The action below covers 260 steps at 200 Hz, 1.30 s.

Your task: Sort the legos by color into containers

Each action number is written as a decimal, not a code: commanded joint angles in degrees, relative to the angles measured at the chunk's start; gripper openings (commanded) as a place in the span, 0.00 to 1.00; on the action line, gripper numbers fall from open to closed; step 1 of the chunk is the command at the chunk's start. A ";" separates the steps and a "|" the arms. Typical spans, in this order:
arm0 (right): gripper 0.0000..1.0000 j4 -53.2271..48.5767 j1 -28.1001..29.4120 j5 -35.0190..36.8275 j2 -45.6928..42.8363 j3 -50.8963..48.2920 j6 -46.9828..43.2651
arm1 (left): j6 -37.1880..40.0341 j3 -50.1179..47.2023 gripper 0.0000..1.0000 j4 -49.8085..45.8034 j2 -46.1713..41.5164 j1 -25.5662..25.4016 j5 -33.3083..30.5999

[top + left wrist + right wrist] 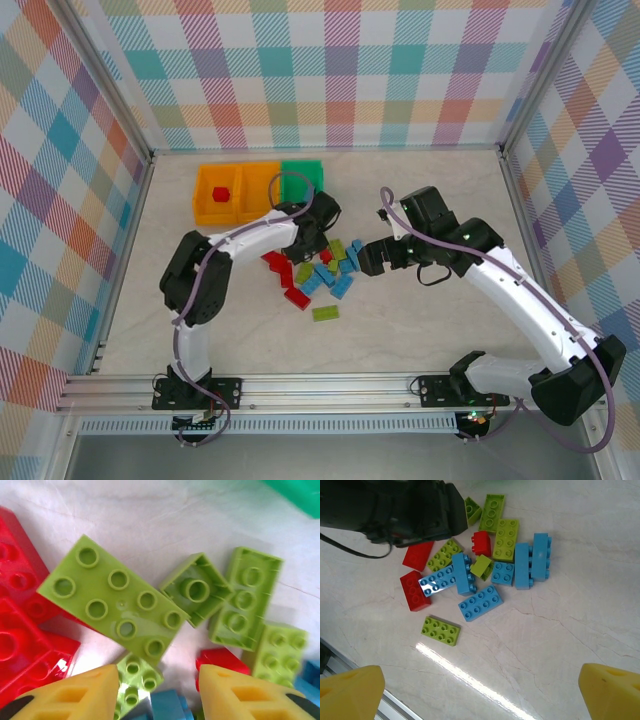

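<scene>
The legos (318,268) lie in a loose pile in the middle of the table (450,200), btw the two arms. None is held.

The left claw (157,695) is open, its yellow fingers (90,692) apart, low over the pile. Under it a big green brick (115,600) lies flat, studs up. Its long side runs top left to bottom right in the left wrist view.

The right claw (480,695) is wide open too, beside the pile. In its view one green brick (440,631) sits alone, studs up, long side approx left to right. Two blue bricks (522,567) lie side by side, long sides up & down.

Three bins (240,190) stand in a row at the back: 2 orange, 1 green. One red brick (221,193) sits in the leftmost orange bin (200,195).
</scene>
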 commanded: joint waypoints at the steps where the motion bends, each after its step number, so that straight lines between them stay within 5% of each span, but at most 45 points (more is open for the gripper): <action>1: 1.00 1.76 -0.01 -1.46 -1.16 0.07 0.74 | 6.83 -0.30 0.73 -0.72 -6.53 0.12 -6.28; 45: 1.00 2.64 -0.01 -2.60 -1.52 -0.98 1.54 | 32.62 4.91 1.00 -7.03 -1.76 4.05 -5.43; 109: 1.00 2.16 -0.01 -2.78 -1.95 -0.80 2.26 | 41.19 8.91 1.00 -7.81 6.28 7.11 2.18; 177: 1.00 2.05 -0.01 -2.43 -2.70 -1.62 3.25 | 41.43 9.20 0.84 -7.64 8.57 7.68 6.88; 219: 1.00 2.08 -0.07 -2.52 -2.53 -1.46 3.43 | 40.94 8.75 0.63 -8.32 8.72 7.82 6.13; 260: 1.00 2.30 0.04 -3.31 -3.14 -1.53 3.99 | 40.89 8.88 0.57 -8.01 5.31 7.82 7.44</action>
